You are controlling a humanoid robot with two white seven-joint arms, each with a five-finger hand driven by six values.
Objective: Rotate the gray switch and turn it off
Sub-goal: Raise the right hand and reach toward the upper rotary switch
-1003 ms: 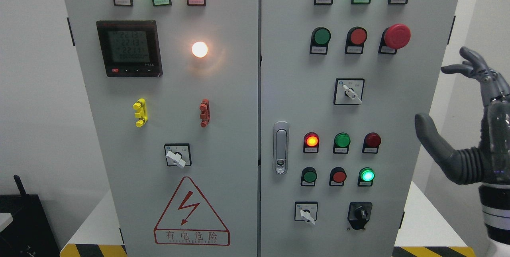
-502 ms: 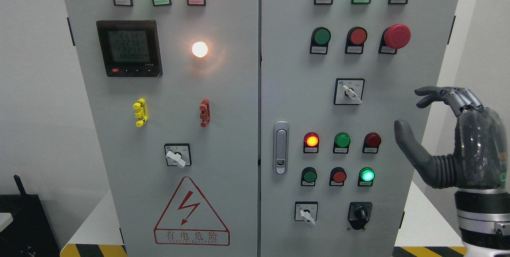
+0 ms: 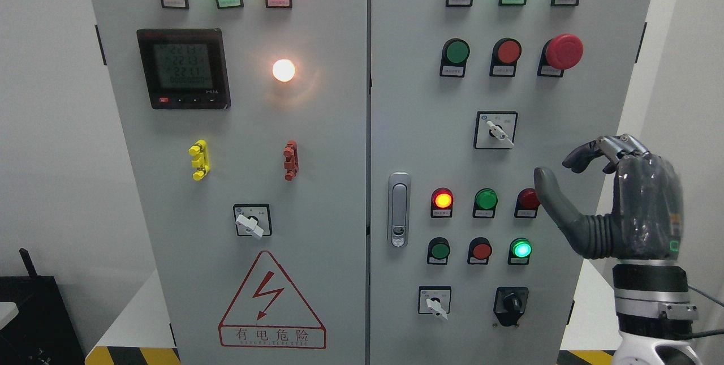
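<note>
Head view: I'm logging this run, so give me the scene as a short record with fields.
cabinet: grey two-door cabinet, doors closed
right hand: right hand raised before the right door, fingers curled towards the thumb, holding nothing
left hand: not in view
nearest switch: grey switch up and left of the hand, untouched, knob pointing lower right
other grey switches: one on the left door, one low on the right door
black switch: bottom right
occlusion: thumb partly hides the dark red lamp

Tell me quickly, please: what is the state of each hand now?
Left hand: not in view.
Right hand: half closed, fingers loosely bent, holding nothing, in front of the panel's right edge.
</note>
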